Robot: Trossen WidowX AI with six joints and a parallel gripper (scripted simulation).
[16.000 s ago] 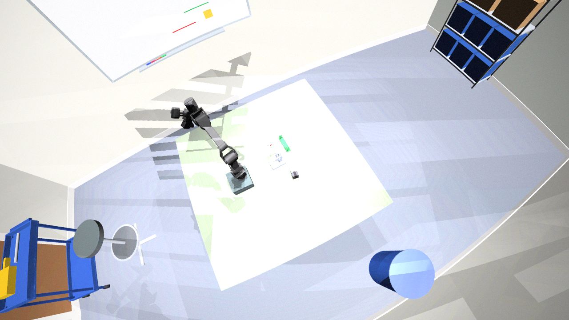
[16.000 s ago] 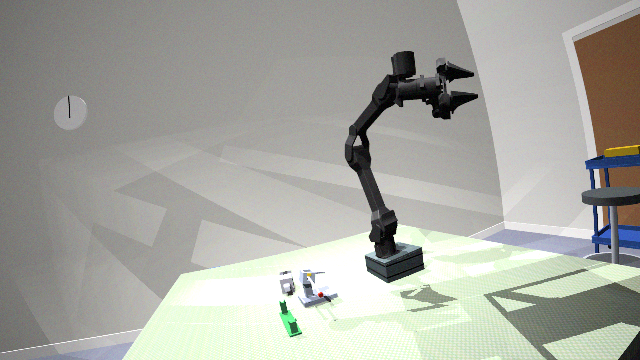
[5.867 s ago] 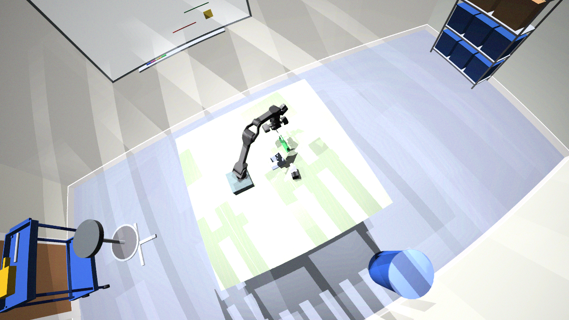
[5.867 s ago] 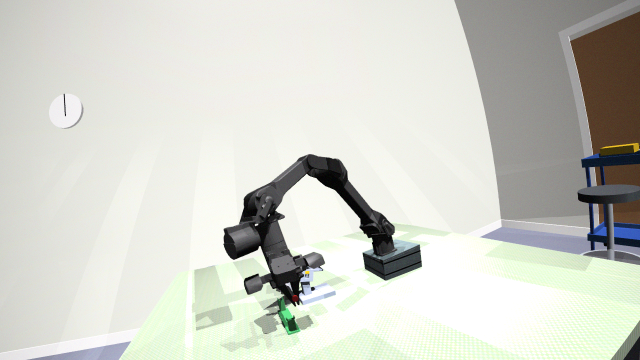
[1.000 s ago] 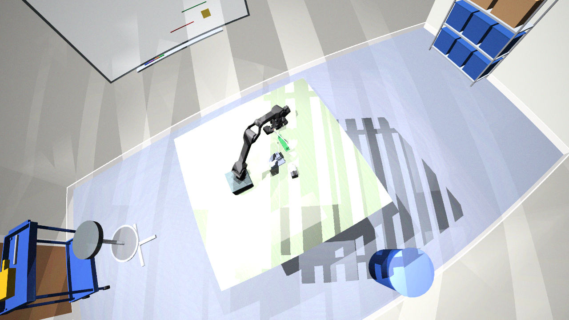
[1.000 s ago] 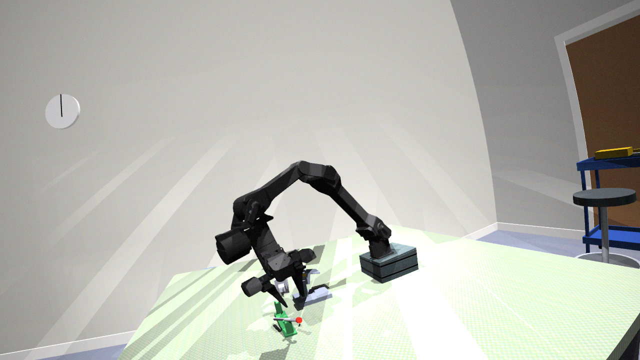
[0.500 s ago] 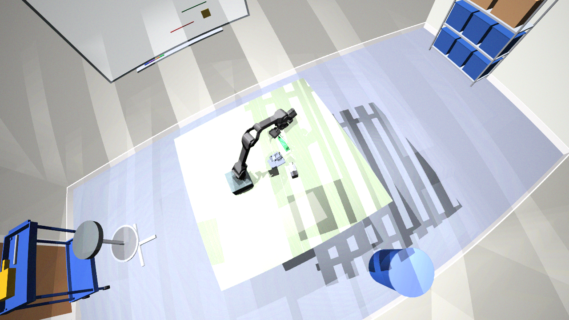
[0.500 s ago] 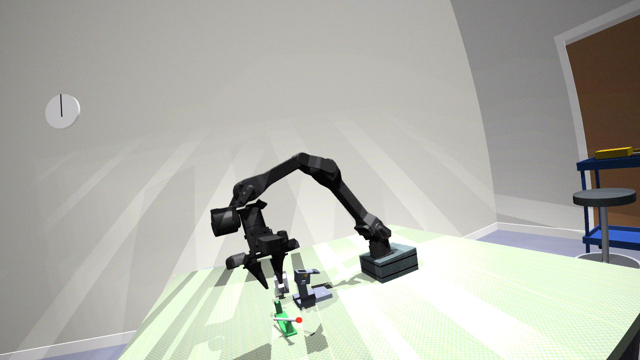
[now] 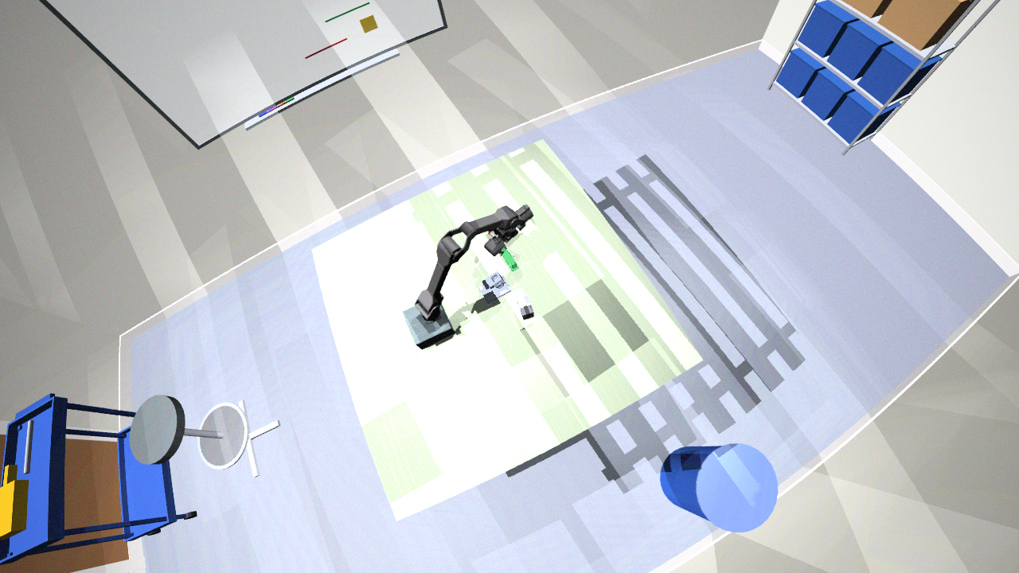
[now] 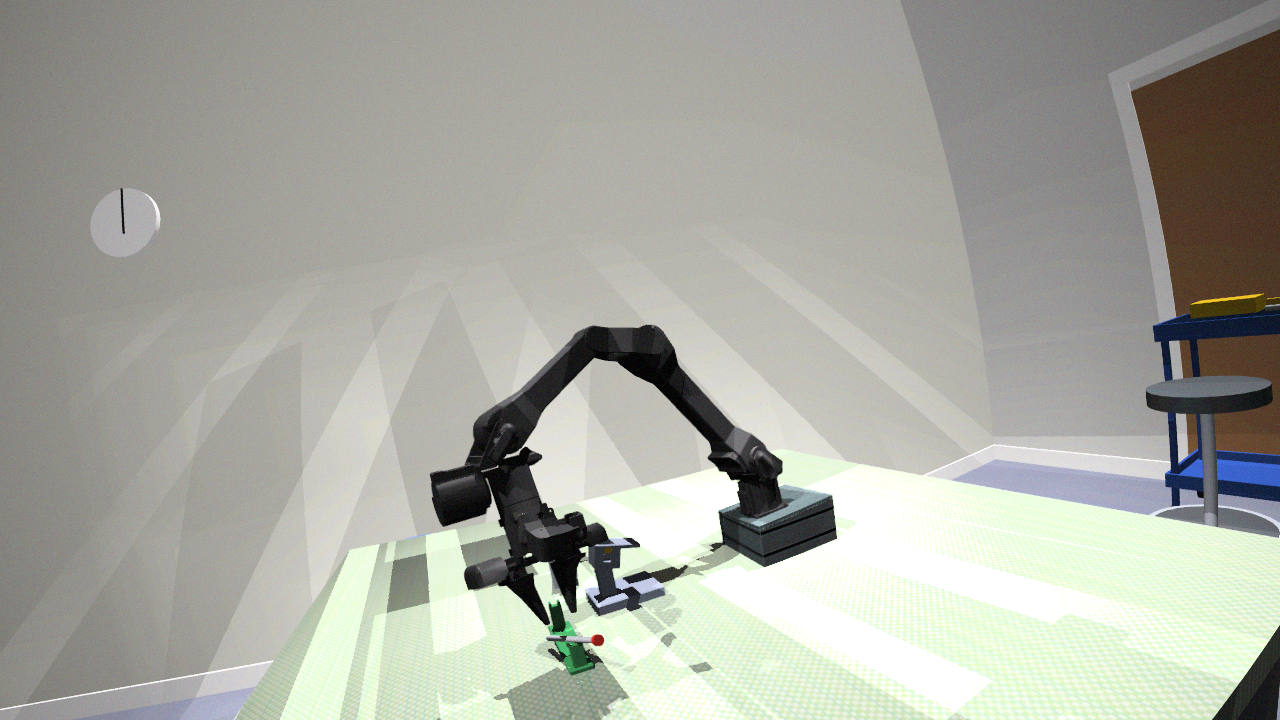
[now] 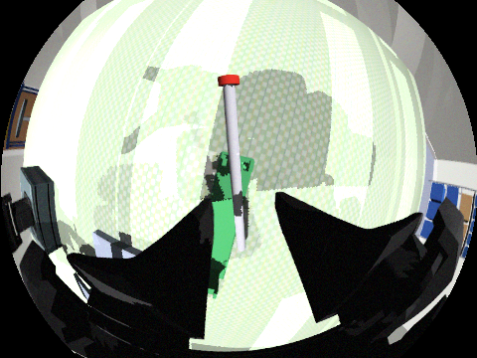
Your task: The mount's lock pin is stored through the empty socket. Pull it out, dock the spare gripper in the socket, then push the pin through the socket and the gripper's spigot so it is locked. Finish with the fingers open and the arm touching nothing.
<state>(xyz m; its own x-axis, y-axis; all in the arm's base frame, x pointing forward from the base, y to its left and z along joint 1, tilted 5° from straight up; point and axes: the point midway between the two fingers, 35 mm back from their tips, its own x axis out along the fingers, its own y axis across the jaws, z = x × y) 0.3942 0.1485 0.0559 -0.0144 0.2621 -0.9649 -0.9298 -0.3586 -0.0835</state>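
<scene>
The lock pin, pale with a red head, is askew over the green holder. Its head sticks out beyond the holder; I cannot tell how it is seated. My gripper is open and empty, with its fingertips just above the holder and the pin's headless end showing between them in the wrist view. The pale blue mount stands beside the holder, with no pin seen in it. The white and dark spare gripper lies beyond the mount and is hidden by the arm in the exterior view.
The arm's grey base stands on the table. The mount is close beside the hand in the exterior view, and its foot shows low on the left in the wrist view. A stool and a blue bin stand off the table.
</scene>
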